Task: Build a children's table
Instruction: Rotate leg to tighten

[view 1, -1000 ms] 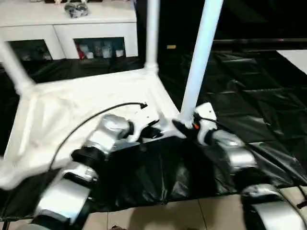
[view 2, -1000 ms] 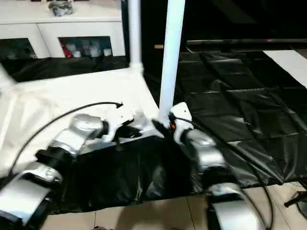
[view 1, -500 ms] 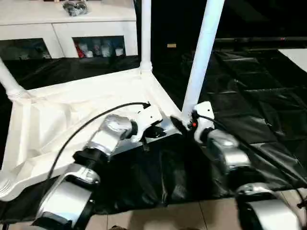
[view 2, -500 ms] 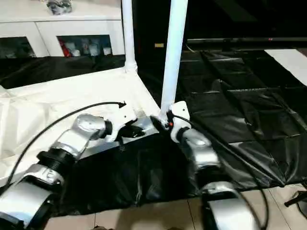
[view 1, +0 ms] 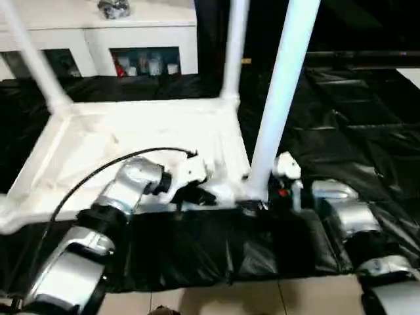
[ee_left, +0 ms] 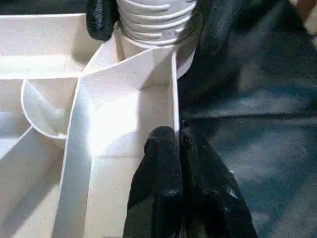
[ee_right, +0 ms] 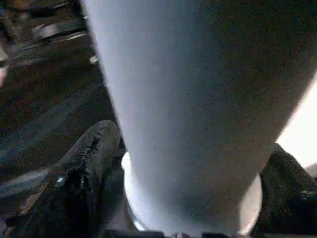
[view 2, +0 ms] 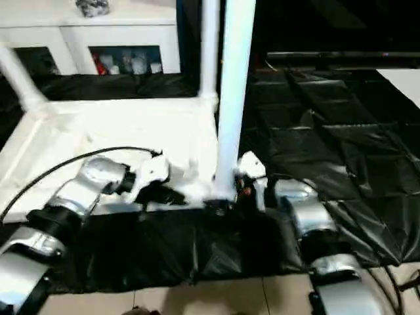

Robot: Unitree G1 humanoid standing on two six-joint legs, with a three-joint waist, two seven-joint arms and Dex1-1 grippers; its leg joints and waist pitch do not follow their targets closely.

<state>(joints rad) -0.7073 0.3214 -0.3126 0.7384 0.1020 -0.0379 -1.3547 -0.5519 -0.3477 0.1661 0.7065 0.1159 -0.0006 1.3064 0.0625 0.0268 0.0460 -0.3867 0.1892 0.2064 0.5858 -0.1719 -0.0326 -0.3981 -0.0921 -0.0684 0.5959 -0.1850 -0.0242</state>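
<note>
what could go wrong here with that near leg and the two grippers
1. The right gripper straddles the near leg at its base; if the thread is not fully seated, the tall leg could lean or cross-thread.
2. The left gripper pinches only the tabletop's thin rim; it may slip, letting the table top turn on the black sheet.

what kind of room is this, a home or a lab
Probably an indoor room set up as a test space. A white cabinet with glass doors stands at the back, black sheeting covers the work table, and pale floor tiles show at its near edge.
</note>
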